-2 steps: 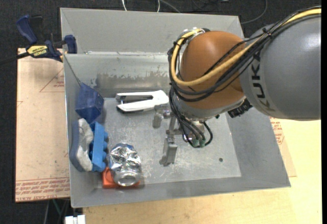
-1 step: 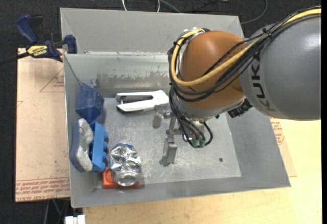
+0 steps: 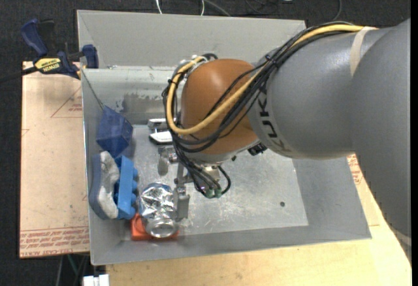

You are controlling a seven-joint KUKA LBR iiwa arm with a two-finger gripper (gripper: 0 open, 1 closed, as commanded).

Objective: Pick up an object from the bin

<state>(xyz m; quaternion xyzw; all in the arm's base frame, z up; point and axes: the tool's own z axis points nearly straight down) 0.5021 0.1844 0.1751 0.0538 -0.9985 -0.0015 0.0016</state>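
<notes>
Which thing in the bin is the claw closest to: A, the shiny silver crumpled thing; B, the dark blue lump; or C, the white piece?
A: the claw is right beside the shiny silver crumpled thing in the bottom-left corner of the bin; the dark blue lump and white piece lie farther left.

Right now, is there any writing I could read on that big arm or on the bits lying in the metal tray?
"KU": dark letters running down the grey arm; the rest of the word is hidden behind the cables.
Blue block: no writing to be seen.
Crumpled silver foil: no writing to be seen.
Dark blue lump: no writing to be seen.
</notes>
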